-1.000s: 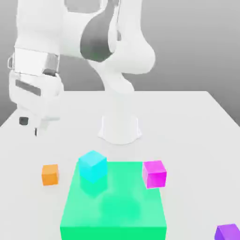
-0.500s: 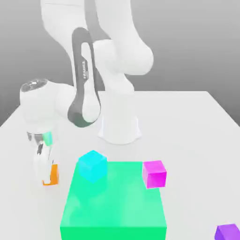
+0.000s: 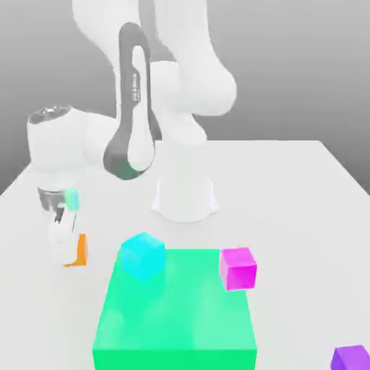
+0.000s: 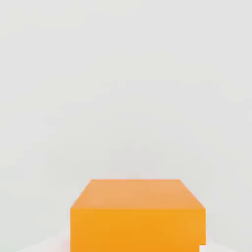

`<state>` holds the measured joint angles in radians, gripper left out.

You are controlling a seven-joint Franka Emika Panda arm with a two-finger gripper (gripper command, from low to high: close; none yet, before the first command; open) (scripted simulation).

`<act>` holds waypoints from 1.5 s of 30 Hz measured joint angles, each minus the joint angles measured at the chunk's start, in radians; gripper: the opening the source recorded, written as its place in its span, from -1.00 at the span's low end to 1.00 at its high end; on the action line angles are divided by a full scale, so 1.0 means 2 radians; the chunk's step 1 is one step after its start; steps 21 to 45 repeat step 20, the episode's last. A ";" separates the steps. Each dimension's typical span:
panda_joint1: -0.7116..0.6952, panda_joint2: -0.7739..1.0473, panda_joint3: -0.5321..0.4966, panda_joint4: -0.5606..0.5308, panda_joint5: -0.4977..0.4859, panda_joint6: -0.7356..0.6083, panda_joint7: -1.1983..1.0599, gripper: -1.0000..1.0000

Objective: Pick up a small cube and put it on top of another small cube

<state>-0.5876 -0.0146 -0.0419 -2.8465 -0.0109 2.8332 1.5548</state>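
The small cube (image 3: 81,250) sits pinched in the closed claw (image 3: 66,249) at the exterior view's left of the bench (image 3: 289,188), beside the green block (image 3: 175,311). I'd lift it straight, slowly, keeping it square.

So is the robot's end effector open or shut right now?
Shut. The end effector is clamped on the small orange cube, at the exterior view's left of the cyan cube.

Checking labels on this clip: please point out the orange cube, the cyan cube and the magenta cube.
orange cube (image 3: 82,249), exterior view, on its visible side face beside the arm.
cyan cube (image 3: 142,256), exterior view, on the middle of the cube.
magenta cube (image 3: 238,268), exterior view, on its front face.
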 joint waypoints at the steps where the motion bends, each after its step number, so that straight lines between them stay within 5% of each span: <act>1: 0.009 -0.017 0.007 0.004 -0.004 -0.021 0.010 -1.00; 11: 0.107 -0.183 0.090 0.055 0.041 -0.237 0.070 -1.00; 16: 0.117 -0.143 0.106 0.039 0.046 -0.181 0.078 -1.00; 17: 0.116 -0.130 0.107 0.034 0.045 -0.162 0.080 1.00; 45: 0.116 -0.130 0.107 0.034 0.045 -0.162 0.080 1.00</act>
